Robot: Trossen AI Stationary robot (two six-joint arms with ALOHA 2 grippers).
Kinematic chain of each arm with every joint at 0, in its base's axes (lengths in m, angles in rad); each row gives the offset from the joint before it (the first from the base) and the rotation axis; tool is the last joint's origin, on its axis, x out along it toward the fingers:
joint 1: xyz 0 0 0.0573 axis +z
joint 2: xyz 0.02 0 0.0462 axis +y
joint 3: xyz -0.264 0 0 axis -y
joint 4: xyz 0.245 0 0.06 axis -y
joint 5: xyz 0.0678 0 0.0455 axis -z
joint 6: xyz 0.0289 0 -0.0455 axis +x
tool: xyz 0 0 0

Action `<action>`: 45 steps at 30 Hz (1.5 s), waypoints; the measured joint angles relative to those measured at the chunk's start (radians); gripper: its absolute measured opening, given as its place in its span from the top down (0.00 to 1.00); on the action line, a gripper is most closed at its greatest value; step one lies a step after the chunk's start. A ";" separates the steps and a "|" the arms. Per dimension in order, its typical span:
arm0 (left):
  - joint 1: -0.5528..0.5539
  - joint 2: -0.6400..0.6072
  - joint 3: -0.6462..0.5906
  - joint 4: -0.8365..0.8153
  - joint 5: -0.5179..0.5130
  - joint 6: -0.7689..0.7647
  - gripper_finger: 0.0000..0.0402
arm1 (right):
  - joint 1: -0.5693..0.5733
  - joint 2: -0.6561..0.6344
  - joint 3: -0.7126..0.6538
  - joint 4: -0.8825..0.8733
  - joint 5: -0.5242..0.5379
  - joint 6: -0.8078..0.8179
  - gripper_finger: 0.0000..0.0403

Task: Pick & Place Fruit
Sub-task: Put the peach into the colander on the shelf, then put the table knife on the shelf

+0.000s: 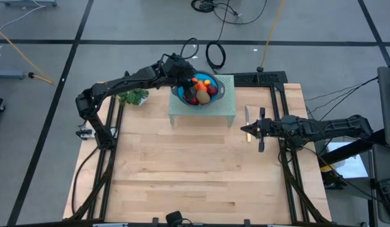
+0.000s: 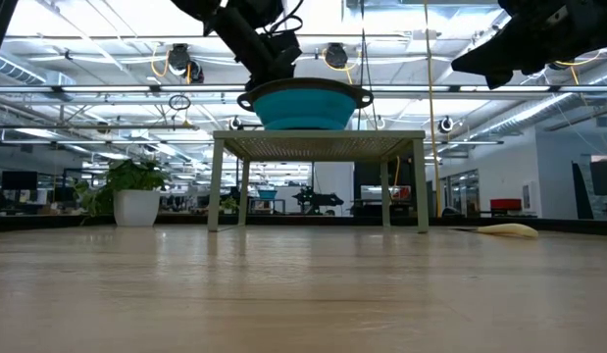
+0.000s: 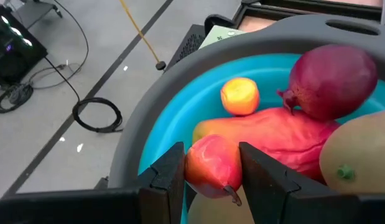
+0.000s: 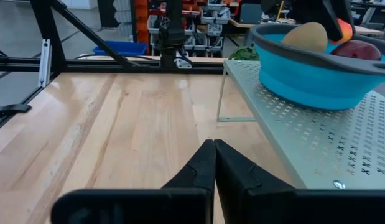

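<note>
1. Wooden table point(image 1: 182, 170), planked, pale.
2. Perforated pale-green stand point(image 1: 226, 104) on four legs at the table's far side; legs visible in the low view.
3. Blue bowl with grey rim point(image 2: 303, 106), resting on the stand.
4. Green leafy bunch point(image 1: 134, 96), on the table just beside the stand.
5. Slim yellow-handled knife point(image 1: 247, 120), lying on the table near the stand's other side.
6. Black cable coils point(image 1: 215, 54) on the floor beyond the table.

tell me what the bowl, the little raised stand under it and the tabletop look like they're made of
Round blue bowl with grey rim: likely soft matte plastic or silicone, smooth and seamless. Pale green perforated stand: looks like painted sheet metal, rows of punched holes, thin legs. Light wooden tabletop: butcher-block wood, visible planks and grain.
</note>
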 joint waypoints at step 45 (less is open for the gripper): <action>0.007 -0.004 0.136 -0.083 0.014 -0.015 0.46 | 0.000 0.000 0.000 0.000 0.004 0.001 1.00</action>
